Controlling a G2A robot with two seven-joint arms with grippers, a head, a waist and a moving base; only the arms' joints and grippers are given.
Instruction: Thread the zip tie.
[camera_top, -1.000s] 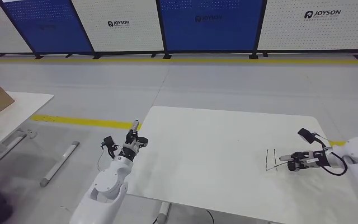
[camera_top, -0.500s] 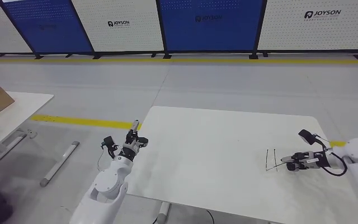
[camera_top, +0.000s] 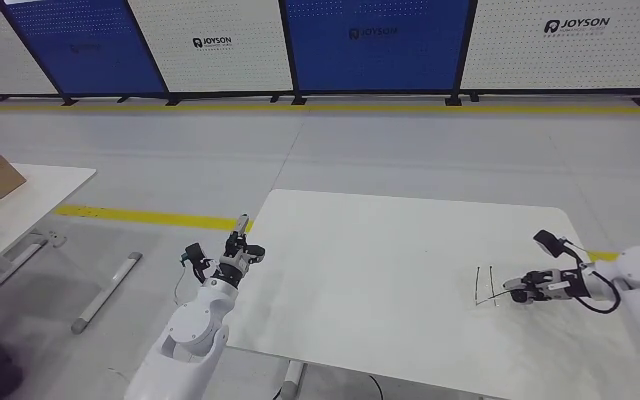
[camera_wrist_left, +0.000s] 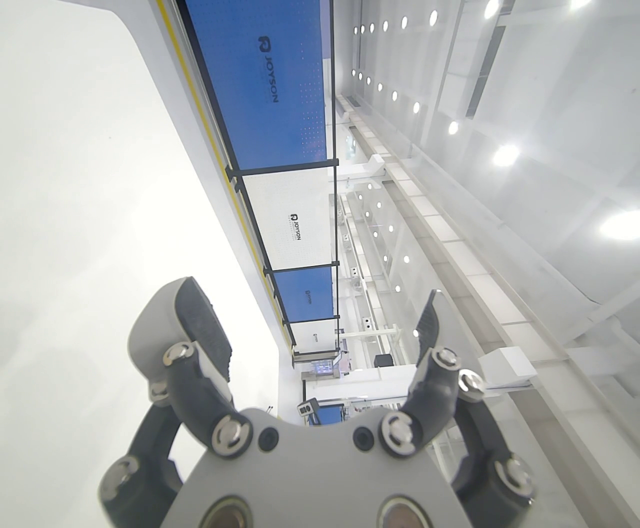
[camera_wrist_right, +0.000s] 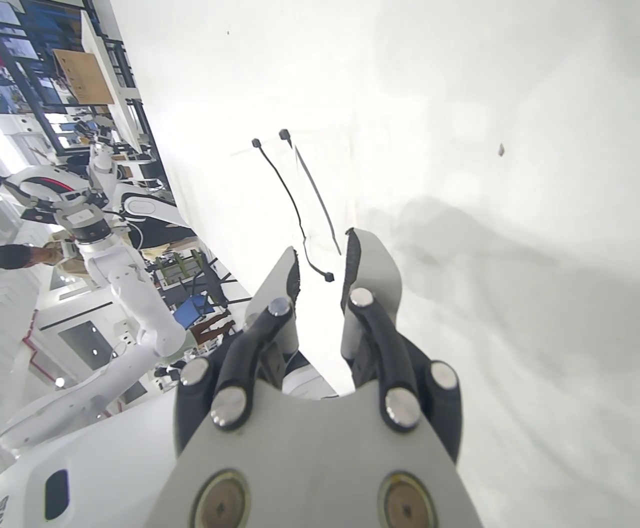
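Thin black zip ties (camera_top: 486, 286) lie on the white table (camera_top: 380, 290) near its right edge. In the right wrist view one curved zip tie (camera_wrist_right: 285, 187) and a straighter zip tie (camera_wrist_right: 315, 192) run toward my right gripper (camera_wrist_right: 322, 256). That gripper is open with a narrow gap, low over the table. A small tie head (camera_wrist_right: 329, 276) lies between its fingertips, not clamped. In the top view the right gripper (camera_top: 512, 289) sits just right of the ties. My left gripper (camera_top: 240, 228) stands open and empty at the table's left edge, pointing level (camera_wrist_left: 320, 320).
A tiny dark speck (camera_wrist_right: 501, 149) lies on the table past the ties. Another white table (camera_top: 40, 190) stands at the far left across a gap of floor. Blue and white partition panels (camera_top: 375, 45) line the back.
The right gripper has edged slightly down and away from the zip ties. The left arm has kept still.
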